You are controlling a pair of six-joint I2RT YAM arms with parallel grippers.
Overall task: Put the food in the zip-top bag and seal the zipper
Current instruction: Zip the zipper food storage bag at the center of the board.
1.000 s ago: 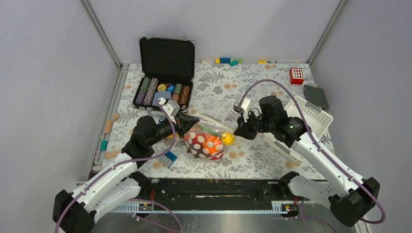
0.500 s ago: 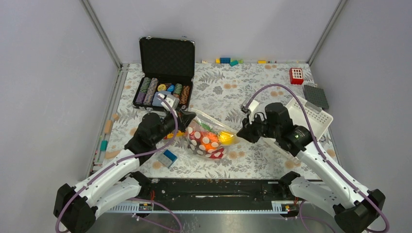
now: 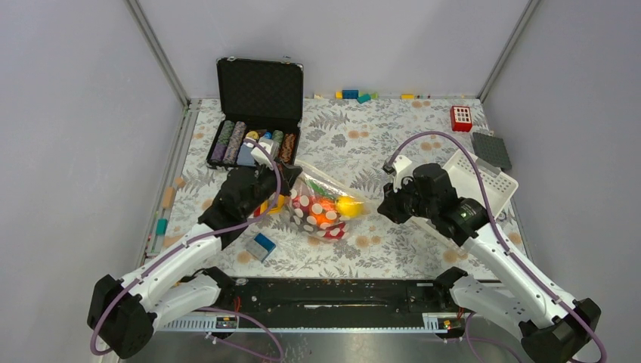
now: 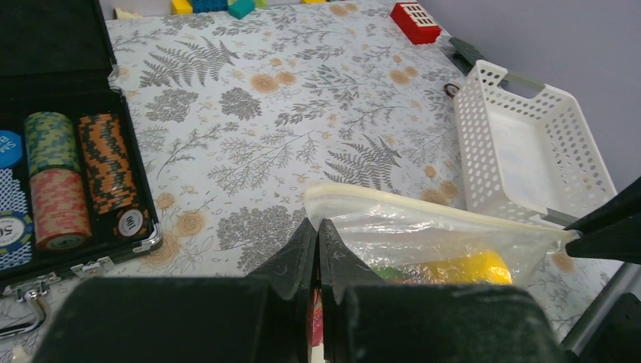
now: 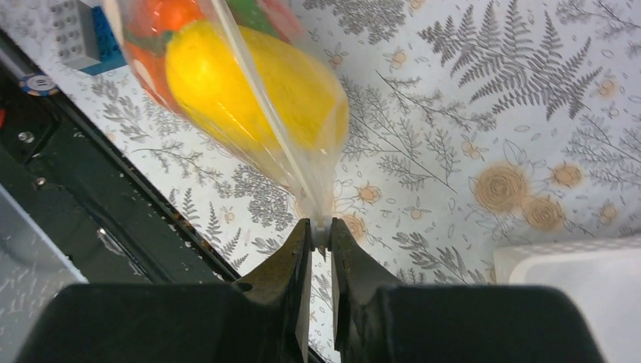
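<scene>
The top external camera sits high behind the arm bases and looks down on the whole table (image 3: 393,144). The left wrist camera rides low and looks forward along the left gripper (image 4: 317,225), with the poker-chip case (image 4: 45,45) to the fingers' left and the white basket (image 4: 480,151) ahead to their right. The right wrist camera looks steeply down past the right gripper (image 5: 321,227) from very close, with the yellow piece (image 5: 249,83) just beyond its tips. All three views share the zip-top bag (image 3: 325,206).

Clear, cream-dotted zip-top bag (image 3: 314,219) with yellow, orange, red food (image 3: 348,206); white slotted basket (image 4: 472,151); grey fern-printed table (image 3: 355,136).
</scene>
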